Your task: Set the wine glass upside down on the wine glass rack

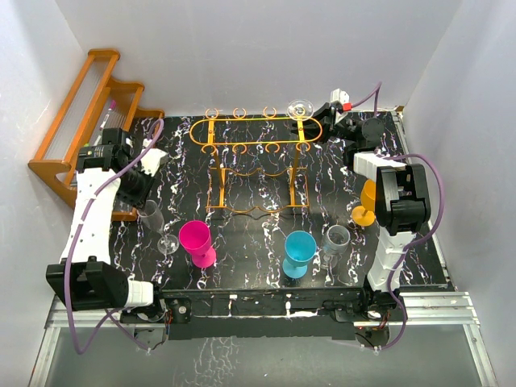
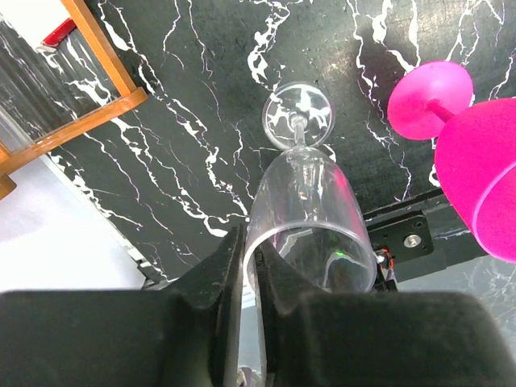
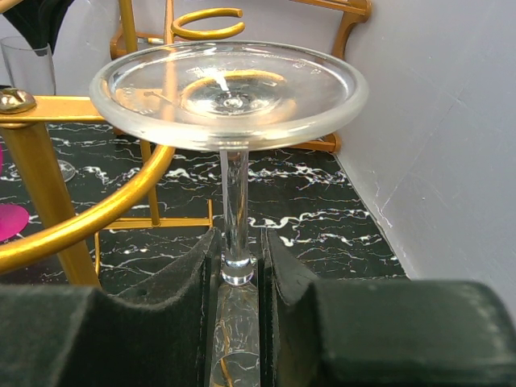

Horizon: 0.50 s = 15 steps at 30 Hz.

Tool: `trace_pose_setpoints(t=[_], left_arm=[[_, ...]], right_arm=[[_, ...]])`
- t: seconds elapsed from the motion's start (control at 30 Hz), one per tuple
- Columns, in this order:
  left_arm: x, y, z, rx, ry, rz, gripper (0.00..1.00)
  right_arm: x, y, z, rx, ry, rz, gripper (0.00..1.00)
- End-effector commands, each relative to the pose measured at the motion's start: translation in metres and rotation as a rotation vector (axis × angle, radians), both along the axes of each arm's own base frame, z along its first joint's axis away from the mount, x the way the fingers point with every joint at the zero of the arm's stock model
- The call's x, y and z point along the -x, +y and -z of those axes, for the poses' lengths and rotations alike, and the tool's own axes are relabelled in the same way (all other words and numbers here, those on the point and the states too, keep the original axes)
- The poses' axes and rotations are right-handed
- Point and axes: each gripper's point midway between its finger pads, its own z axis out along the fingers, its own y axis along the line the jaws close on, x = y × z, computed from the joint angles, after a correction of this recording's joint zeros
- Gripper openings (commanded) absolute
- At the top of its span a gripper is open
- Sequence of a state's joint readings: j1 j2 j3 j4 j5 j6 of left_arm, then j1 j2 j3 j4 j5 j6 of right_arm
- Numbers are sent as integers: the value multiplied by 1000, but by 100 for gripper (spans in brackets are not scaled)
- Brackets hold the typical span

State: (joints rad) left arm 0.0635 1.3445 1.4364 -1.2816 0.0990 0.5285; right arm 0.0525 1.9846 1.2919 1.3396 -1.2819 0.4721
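An inverted wine glass point(image 3: 230, 89) is clamped by its stem in the right jaws beside the rack point(image 3: 48, 109). A second glass point(image 2: 310, 218) is pinched at its rim by the left jaws.

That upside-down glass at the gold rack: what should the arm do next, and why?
Probably open the right gripper if the foot is resting on the loop: it grips the wine glass stem, foot up, seemingly at a ring loop of the wine glass rack, though whether it is resting there isn't clear.
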Motion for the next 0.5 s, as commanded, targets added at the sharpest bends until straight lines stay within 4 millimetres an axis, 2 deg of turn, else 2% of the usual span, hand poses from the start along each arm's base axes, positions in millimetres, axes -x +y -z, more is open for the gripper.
trace_pose_setpoints(t=[0.0, 0.17, 0.3, 0.33, 0.37, 0.4, 0.47], left_arm=[[5, -1, -1, 11, -13, 1, 3], [0, -1, -8, 6, -62, -7, 0], [-6, -2, -22, 14, -101, -20, 0], [-8, -1, -26, 12, -112, -25, 0], [-10, -1, -31, 11, -126, -31, 0], [-12, -1, -36, 12, -138, -31, 0], [-16, -2, -47, 17, -158, -30, 0]], right_arm=[[11, 1, -28, -15, -124, 12, 19], [11, -1, -26, -11, -124, 15, 26], [10, -4, -26, -15, -127, 26, 33], [9, -5, -27, -17, -132, 30, 46], [10, -5, -28, -20, -137, 34, 90], [9, -6, -28, -23, -136, 38, 97], [9, -8, -28, -24, -136, 45, 98]])
